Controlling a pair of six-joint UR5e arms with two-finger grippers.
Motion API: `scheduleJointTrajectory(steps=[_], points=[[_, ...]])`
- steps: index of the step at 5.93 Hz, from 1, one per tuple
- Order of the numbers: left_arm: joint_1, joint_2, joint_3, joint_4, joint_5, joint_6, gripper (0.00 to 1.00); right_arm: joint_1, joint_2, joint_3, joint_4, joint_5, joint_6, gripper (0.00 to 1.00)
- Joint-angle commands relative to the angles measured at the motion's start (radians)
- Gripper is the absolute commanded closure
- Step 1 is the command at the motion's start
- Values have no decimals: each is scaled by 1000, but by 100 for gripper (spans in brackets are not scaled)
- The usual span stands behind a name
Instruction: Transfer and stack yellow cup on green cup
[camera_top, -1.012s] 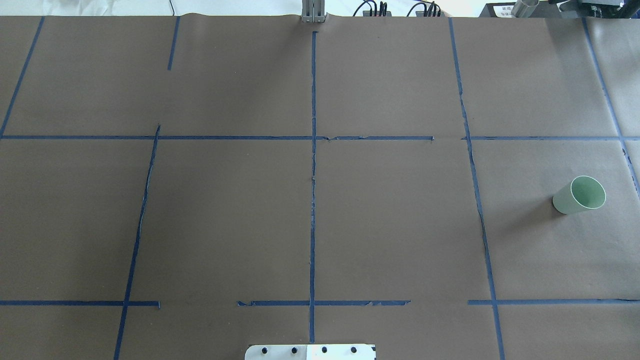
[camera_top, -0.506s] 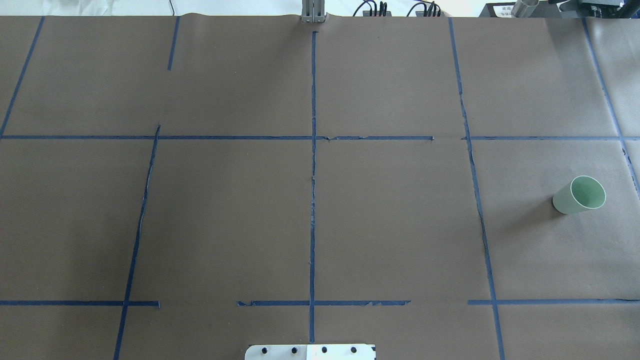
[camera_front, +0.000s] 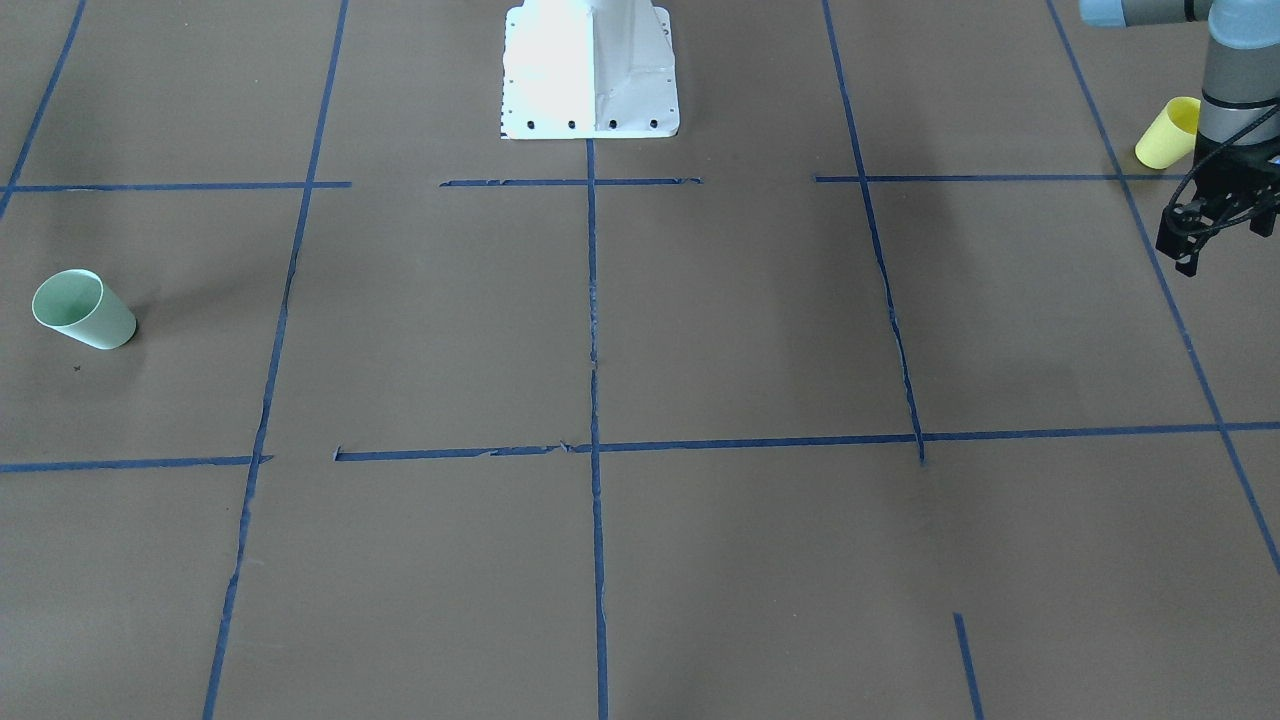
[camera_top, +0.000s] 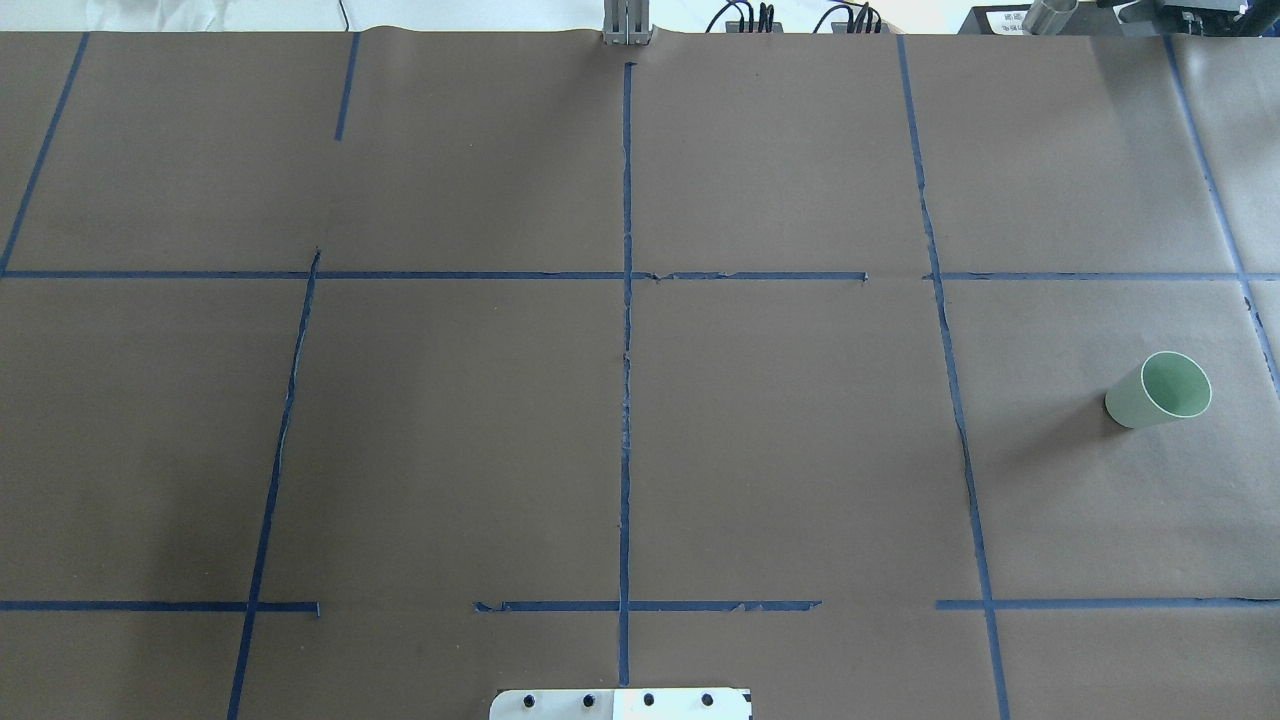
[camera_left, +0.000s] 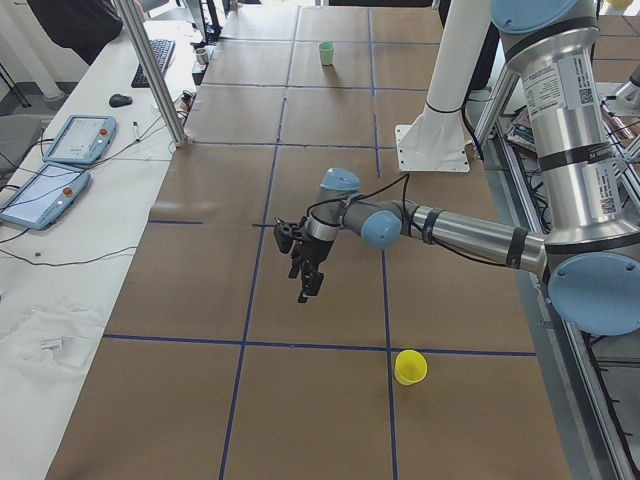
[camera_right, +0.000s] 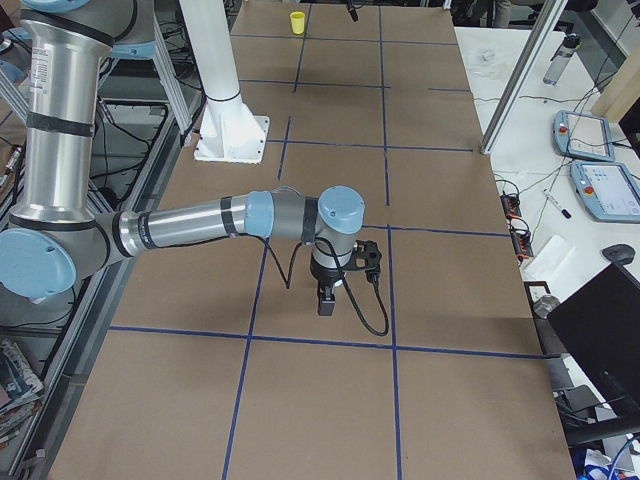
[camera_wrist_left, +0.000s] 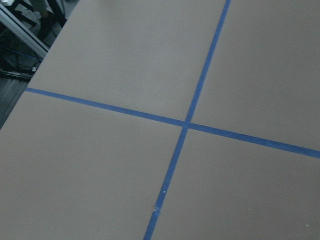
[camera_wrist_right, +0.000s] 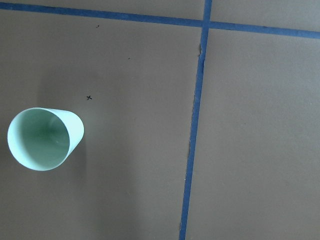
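Note:
The yellow cup (camera_front: 1168, 133) stands upright on the brown paper near the robot's left end of the table, also in the exterior left view (camera_left: 410, 367) and far off in the exterior right view (camera_right: 297, 22). The green cup (camera_top: 1158, 390) stands upright at the robot's right end, and shows too in the front view (camera_front: 83, 309) and the right wrist view (camera_wrist_right: 45, 138). My left gripper (camera_front: 1225, 250) hangs above the table beside the yellow cup, apart from it, its fingers spread and empty. My right gripper (camera_right: 328, 295) hovers above the table; it is open.
The white robot base (camera_front: 590, 70) stands at mid-table on the robot's side. Blue tape lines (camera_top: 626, 400) grid the paper. A side bench with tablets (camera_left: 70, 140) and a metal post (camera_left: 150, 70) runs along the far edge.

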Motion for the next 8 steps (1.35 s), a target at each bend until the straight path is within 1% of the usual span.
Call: scheduleJointTrajectory(steps=[1,2,3,4,5,6,7,8], points=[[214,99,-12,10,255,-352,0,0,0,0,0,0,-2,0],[245,150,-12,19,278,-475,0,0,0,0,0,0,-2,0],[290,161,-12,135,336,-638,0,0,0,0,0,0,-2,0],[389,161,-14,271,371,-823,0,0,0,0,2,0,-2,0],[485,152,-17,420,372,-1009,0,0,0,0,2,0,-3,0],[540,117,-44,625,358,-1188,0,0,0,0,2,-1,-3,0],[546,18,-47,847,224,-1366,0,0,2,2,2,-2,-3,0],[568,-63,-37,954,162,-1491,0,0,2,2,30,-2,1,0]])
